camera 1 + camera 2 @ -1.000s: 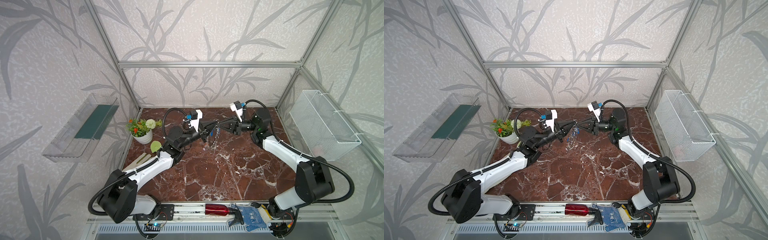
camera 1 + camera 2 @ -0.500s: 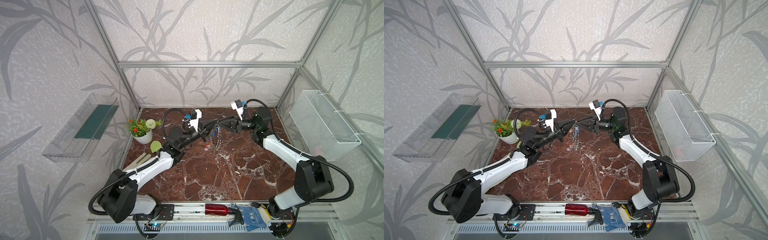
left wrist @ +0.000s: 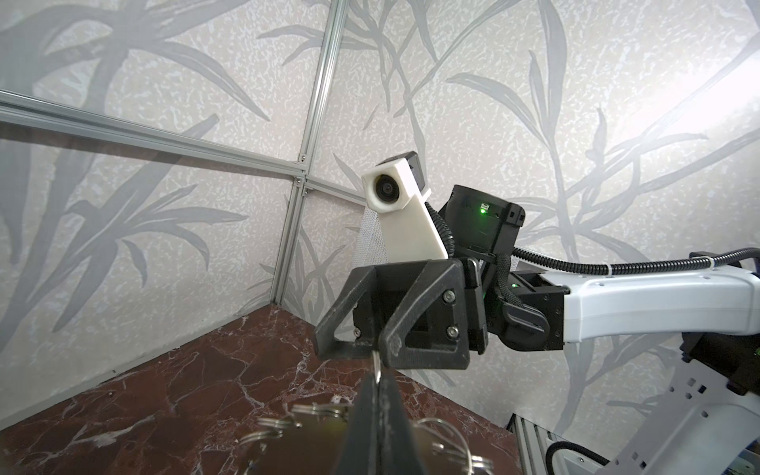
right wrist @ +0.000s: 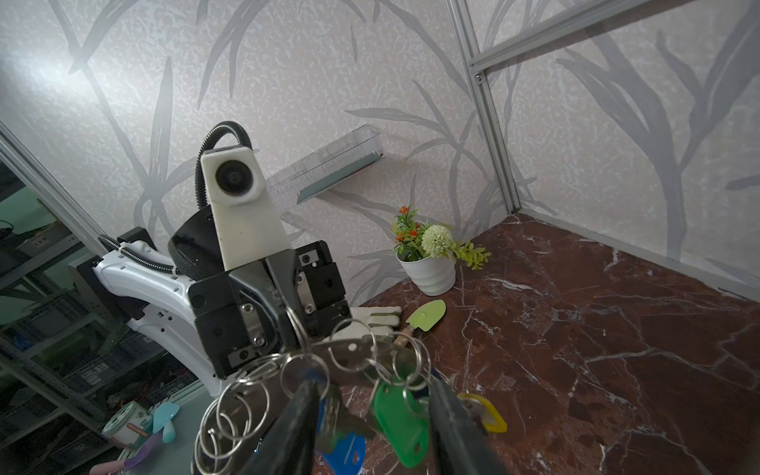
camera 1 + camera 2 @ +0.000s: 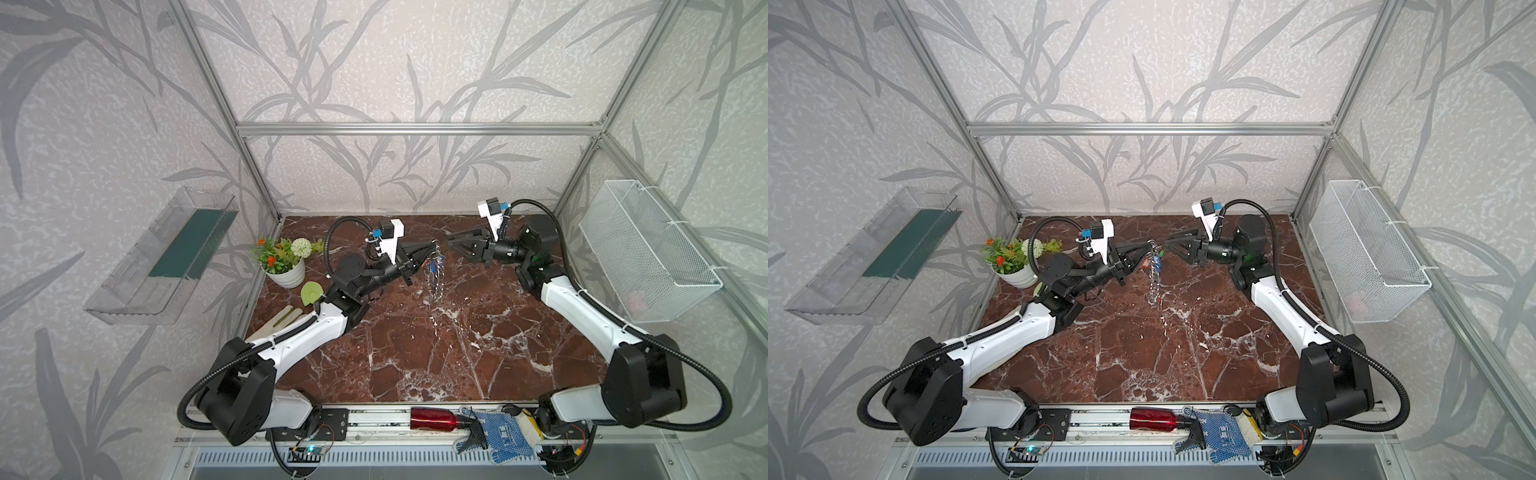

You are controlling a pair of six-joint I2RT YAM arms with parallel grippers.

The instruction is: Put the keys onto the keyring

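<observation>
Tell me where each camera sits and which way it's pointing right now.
Top views: high over the front edge, looking down on the table; the left arm and right arm show whole.
Left wrist: on the left arm, facing the open right gripper; its own left gripper shows, shut on the keyring.
Right wrist: on the right arm, facing the left gripper and plant pot; its own fingers flank the keys.
Shared: both wrist views show the keyring.

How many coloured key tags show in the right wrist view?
3: a green tag between the fingers of the right hand, a blue tag beside it, a yellow tag past one finger, all hanging from the keyring. Others may be hidden.
</observation>
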